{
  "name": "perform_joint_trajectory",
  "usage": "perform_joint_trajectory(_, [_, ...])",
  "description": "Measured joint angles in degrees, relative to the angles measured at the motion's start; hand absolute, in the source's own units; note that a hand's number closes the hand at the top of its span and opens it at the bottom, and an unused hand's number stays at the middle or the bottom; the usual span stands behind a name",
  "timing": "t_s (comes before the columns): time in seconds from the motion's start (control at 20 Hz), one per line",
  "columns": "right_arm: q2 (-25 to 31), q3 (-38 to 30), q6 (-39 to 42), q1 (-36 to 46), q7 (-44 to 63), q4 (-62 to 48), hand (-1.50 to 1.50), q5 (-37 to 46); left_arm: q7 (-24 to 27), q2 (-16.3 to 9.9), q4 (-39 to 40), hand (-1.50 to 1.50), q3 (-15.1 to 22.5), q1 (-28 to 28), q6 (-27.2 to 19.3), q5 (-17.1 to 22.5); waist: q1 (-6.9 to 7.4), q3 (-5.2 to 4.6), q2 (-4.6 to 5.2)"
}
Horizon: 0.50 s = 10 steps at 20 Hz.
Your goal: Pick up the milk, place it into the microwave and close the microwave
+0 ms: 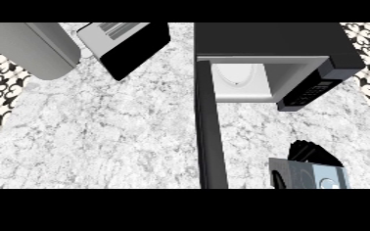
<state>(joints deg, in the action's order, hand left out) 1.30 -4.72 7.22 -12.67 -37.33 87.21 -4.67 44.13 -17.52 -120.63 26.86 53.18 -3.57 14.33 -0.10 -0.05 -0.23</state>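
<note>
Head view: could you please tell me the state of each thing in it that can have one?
Microwave: open, nothing inside but its turntable.
Door: swung fully out towards the robot.
Milk: at the view's lower right, outside the microwave, held in the right hand.
Right hand: closed, at the view's lower right, holding the milk.
Left hand: not in view.

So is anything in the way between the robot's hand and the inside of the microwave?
Nothing visible. The microwave has its door swung open, standing left of the right hand, beside its path. Bare counter lies between hand and opening; inside, only a white plate shows.
</note>
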Motion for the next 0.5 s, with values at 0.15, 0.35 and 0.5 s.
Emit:
perform_joint_trajectory(0.15, [-0.66,2.44,-1.42,-1.35,3.38,4.8,1.5,-1.56,-0.19,-0.17,0.9,-1.5,-0.81,-1.28,0.32,1.27,0.07,0.01,0.06])
perform_joint_trajectory(0.35, [-1.05,4.27,-6.23,2.55,6.73,5.36,1.5,1.04,0.3,-0.45,1.35,-1.5,-0.99,-1.28,0.58,2.07,0.45,0.02,0.13])
perform_joint_trajectory(0.5, [-1.07,6.54,-10.44,5.67,8.48,4.33,1.5,3.06,-1.2,-1.02,0.03,-1.5,-1.47,-1.61,0.21,2.94,0.54,0.04,0.18])
